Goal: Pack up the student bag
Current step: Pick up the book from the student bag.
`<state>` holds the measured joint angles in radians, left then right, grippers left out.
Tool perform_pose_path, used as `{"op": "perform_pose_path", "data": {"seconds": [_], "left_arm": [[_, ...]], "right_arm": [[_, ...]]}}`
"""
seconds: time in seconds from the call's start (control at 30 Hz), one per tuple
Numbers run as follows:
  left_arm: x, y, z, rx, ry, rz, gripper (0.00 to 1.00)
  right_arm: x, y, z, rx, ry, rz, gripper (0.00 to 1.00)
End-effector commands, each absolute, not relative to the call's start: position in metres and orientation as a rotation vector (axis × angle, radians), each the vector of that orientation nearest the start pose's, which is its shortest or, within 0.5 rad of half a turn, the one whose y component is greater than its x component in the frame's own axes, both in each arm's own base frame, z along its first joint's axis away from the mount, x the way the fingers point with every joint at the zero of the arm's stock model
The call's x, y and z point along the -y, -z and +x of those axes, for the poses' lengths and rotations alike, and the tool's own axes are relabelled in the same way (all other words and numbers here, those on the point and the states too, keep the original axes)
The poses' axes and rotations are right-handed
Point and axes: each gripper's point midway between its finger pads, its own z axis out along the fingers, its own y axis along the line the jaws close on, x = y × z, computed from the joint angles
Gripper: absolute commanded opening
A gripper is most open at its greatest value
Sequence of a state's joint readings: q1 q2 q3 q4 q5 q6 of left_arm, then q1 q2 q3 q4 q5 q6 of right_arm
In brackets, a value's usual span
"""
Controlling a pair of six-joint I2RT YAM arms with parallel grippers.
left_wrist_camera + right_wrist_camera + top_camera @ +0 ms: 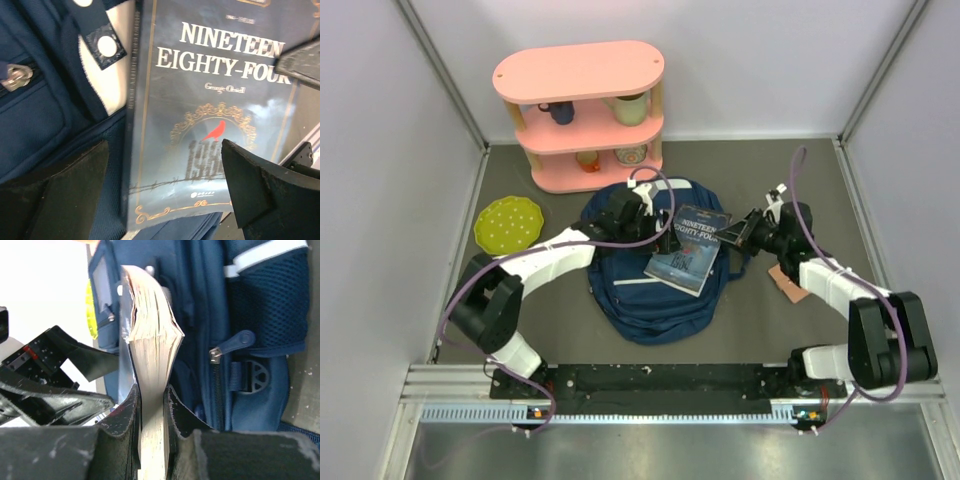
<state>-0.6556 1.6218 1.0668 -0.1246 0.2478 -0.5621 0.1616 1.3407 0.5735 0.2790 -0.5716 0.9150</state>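
Grey table [760, 170], pale walls round it. Noted lime plate [508, 222] at left, pink shelf [580, 75] with cups at far side. Found student bag [655, 300] flat at centre, just near of shelf. Saw left gripper [655, 222] released, fingers [75, 190] wide, hovering over bag's middle. Found book [688, 250] tilted across bag's right half, page edge clenched by right gripper [730, 235]. Spotted tan scrap [787, 280] further right.

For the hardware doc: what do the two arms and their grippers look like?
Both the left arm and right arm have white link shells, black joint housings and a loose purple cable. The left gripper and right gripper are black, with two flat, scuffed fingers each.
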Motion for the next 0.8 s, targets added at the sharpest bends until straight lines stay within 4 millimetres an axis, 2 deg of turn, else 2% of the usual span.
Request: {"op": "perform_pose_path", "data": {"seconds": [0.0,0.07,0.1,0.2,0.3,0.43,0.5,0.53,0.7,0.77], "left_arm": [[0.291,-0.167,0.320,-2.232,0.792,0.170,0.99],[0.284,-0.184,0.324,-2.177,0.781,0.159,0.99],[0.278,-0.199,0.326,-2.135,0.791,0.150,0.99],[0.276,-0.227,0.325,-2.050,0.855,0.189,0.99],[0.279,-0.254,0.322,-1.956,0.939,0.247,0.99],[0.289,-0.276,0.314,-1.839,1.057,0.355,0.99],[0.293,-0.274,0.308,-1.829,1.118,0.402,0.99],[0.296,-0.280,0.307,-1.792,1.150,0.426,0.99],[0.309,-0.277,0.296,-1.750,1.307,0.513,0.99],[0.315,-0.282,0.289,-1.714,1.390,0.554,0.99]], "right_arm": [[-0.186,-0.206,0.322,-2.005,-1.245,0.157,0.00],[-0.188,-0.223,0.316,-1.981,-1.247,0.080,0.00],[-0.191,-0.231,0.310,-1.970,-1.275,0.036,0.00],[-0.200,-0.257,0.297,-1.889,-1.354,-0.088,0.00],[-0.207,-0.280,0.283,-1.811,-1.439,-0.209,0.00],[-0.213,-0.305,0.266,-1.723,-1.521,-0.321,0.00],[-0.215,-0.312,0.257,-1.696,-1.549,-0.374,0.00],[-0.215,-0.320,0.254,-1.666,-1.557,-0.399,0.00],[-0.218,-0.334,0.234,-1.591,-1.622,-0.525,0.00],[-0.218,-0.339,0.229,-1.569,-1.639,-0.557,0.00]]}}
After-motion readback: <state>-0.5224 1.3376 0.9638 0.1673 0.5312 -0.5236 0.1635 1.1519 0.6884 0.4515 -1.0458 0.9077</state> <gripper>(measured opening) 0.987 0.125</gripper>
